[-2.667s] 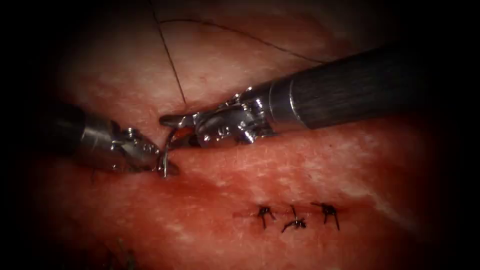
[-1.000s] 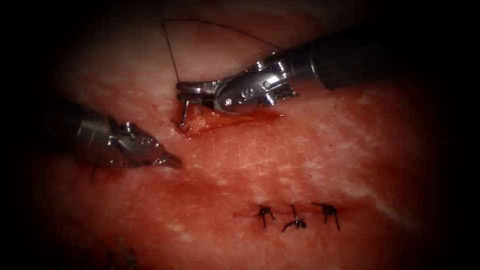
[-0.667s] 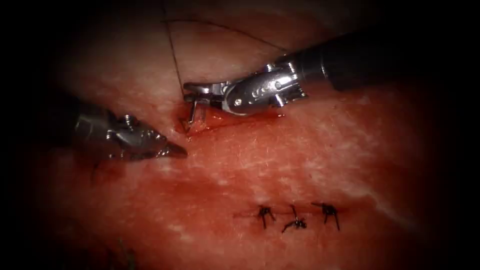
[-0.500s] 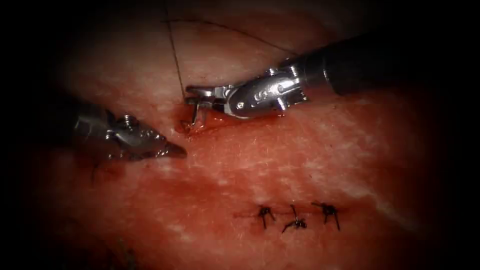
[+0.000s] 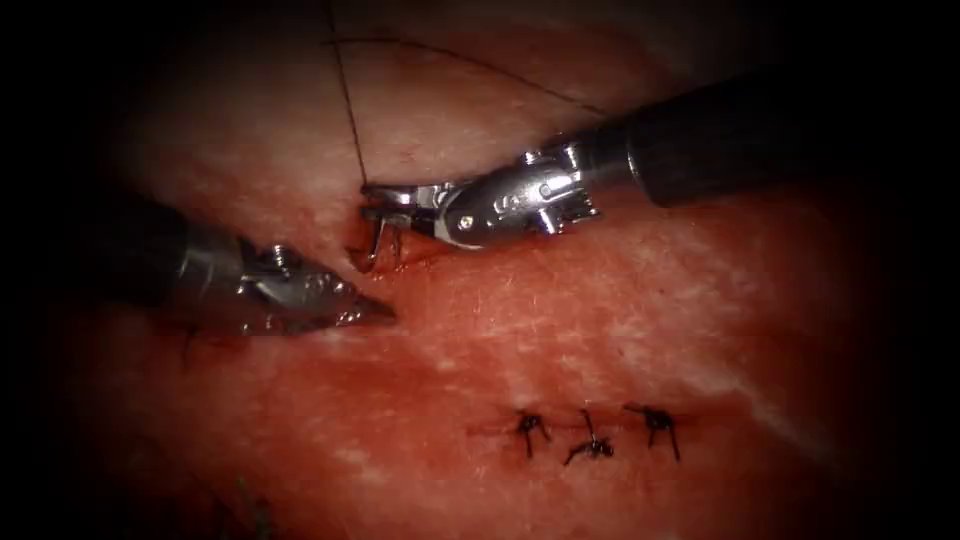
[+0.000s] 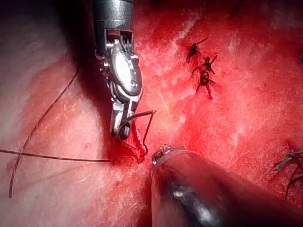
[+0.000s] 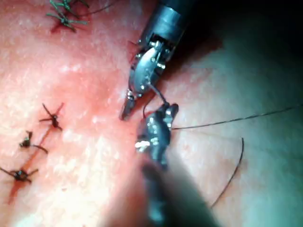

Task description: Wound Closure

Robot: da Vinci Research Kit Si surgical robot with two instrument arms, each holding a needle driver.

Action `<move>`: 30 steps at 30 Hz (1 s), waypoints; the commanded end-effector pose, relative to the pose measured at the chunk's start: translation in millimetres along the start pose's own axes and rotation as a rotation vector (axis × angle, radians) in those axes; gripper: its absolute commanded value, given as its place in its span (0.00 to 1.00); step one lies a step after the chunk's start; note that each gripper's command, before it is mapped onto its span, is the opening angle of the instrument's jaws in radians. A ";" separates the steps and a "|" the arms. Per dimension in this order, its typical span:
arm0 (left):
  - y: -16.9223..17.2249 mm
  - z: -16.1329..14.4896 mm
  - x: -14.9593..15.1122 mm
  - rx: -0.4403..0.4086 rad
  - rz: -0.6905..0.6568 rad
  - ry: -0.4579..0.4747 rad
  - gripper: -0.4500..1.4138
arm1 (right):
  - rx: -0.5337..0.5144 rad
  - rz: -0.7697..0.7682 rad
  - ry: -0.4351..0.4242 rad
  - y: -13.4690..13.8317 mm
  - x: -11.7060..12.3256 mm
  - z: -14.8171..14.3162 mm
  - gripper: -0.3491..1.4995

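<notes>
right tool [image 5: 385,205]: fingers clamped, tips pointing left | left tool [image 5: 370,314]: fingers closed, nothing held

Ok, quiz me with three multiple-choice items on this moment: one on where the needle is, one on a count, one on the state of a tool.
1. Where is the needle?
A. In the right tool's jaws, over the cut
B. In the left tool's jaws
C. Lying loose beside the knots

2. How many finished knots sit in the row on the tissue in the endoscope view?
A. One
B. Three
C. Six

3. What does the left tool hold?
A. The thread
B. The needle
C. Nothing

Answers: 1 A, the right tool grips the needle's upper end and the curve hangs down into the cut. 2 B, three dark knots stand side by side. 3 C, its jaws are shut and bare, below the cut.
</notes>
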 end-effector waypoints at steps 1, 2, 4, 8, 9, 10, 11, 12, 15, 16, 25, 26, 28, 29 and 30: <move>0.6 0.9 -0.7 -0.009 0.003 -0.002 0.00 | -0.002 0.013 0.006 -0.7 -0.4 0.6 0.00; 0.7 0.9 -0.9 -0.011 0.004 -0.002 0.00 | -0.004 0.018 0.008 -0.7 -0.4 0.6 0.00; 0.9 1.1 -1.3 -0.015 0.007 -0.002 0.00 | -0.004 0.035 0.007 -0.8 -0.5 0.6 0.00; 1.5 1.5 -1.8 -0.025 0.011 0.001 0.00 | -0.005 0.053 0.006 -0.8 -0.5 0.7 0.00; 1.7 1.6 -1.8 -0.028 0.012 0.001 0.00 | -0.005 0.058 0.006 -0.9 -0.5 0.7 0.00; 2.1 1.7 -1.9 -0.030 0.012 0.000 0.00 | -0.005 0.069 0.006 -1.0 -0.6 0.7 0.00; 2.4 1.6 -1.9 -0.033 0.012 0.000 0.00 | -0.004 0.074 0.006 -1.0 -0.6 0.7 0.00; 2.8 1.5 -1.8 -0.037 0.011 -0.001 0.00 | -0.004 0.085 0.006 -1.2 -0.7 0.7 0.00; 3.6 1.2 -1.5 -0.038 0.008 -0.001 0.00 | -0.003 0.095 0.003 -1.4 -0.7 0.7 0.00; 3.6 1.1 -1.5 -0.042 0.008 -0.002 0.00 | -0.003 0.094 0.003 -1.5 -0.7 0.7 0.00; 4.8 0.8 -1.7 -0.049 0.010 -0.003 0.00 | -0.001 0.091 -0.014 -1.8 -0.8 1.1 0.00; 4.8 0.8 -1.8 -0.050 0.010 -0.003 0.00 | 0.005 0.088 -0.024 -2.0 -0.9 1.2 0.00; 4.9 0.8 -1.8 -0.053 0.010 -0.003 0.00 | 0.010 0.080 -0.035 -2.5 -1.3 1.6 0.00; 4.9 0.8 -1.8 -0.053 0.010 -0.003 0.00 | 0.010 0.080 -0.035 -2.5 -1.3 1.6 0.00; 4.9 0.8 -1.8 -0.053 0.011 -0.003 0.00 | 0.013 0.077 -0.040 -2.7 -1.5 1.7 0.00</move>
